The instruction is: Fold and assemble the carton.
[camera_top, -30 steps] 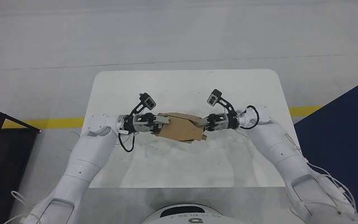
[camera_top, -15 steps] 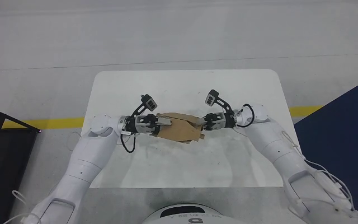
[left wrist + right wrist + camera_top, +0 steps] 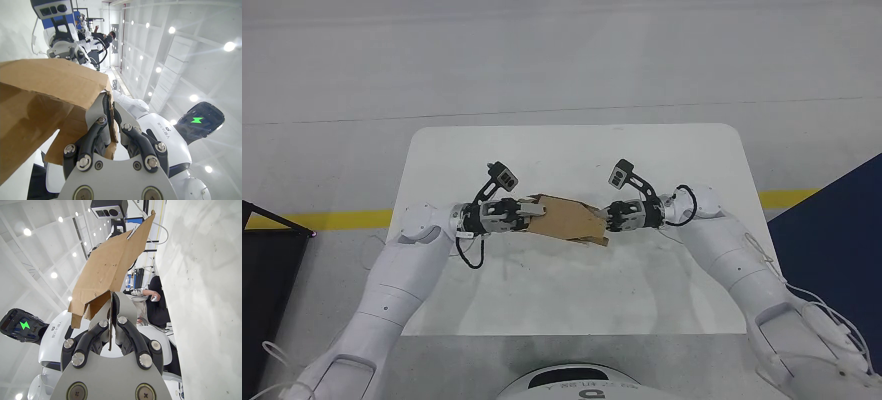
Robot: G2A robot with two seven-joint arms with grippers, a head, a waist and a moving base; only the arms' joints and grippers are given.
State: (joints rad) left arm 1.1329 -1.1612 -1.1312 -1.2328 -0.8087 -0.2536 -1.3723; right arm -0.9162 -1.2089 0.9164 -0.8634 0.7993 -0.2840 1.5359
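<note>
I see the brown, partly folded cardboard carton [image 3: 564, 220] over the middle of the white rounded table [image 3: 662, 160], held between my two arms. The left gripper [image 3: 526, 212] is clamped on the torn edge of a flap at one end, its metal fingers [image 3: 92, 113] pressed on the cardboard. The right gripper [image 3: 605, 217] is pinching a thin flap edge at the opposite end. The panels stand half open, not flat.
</note>
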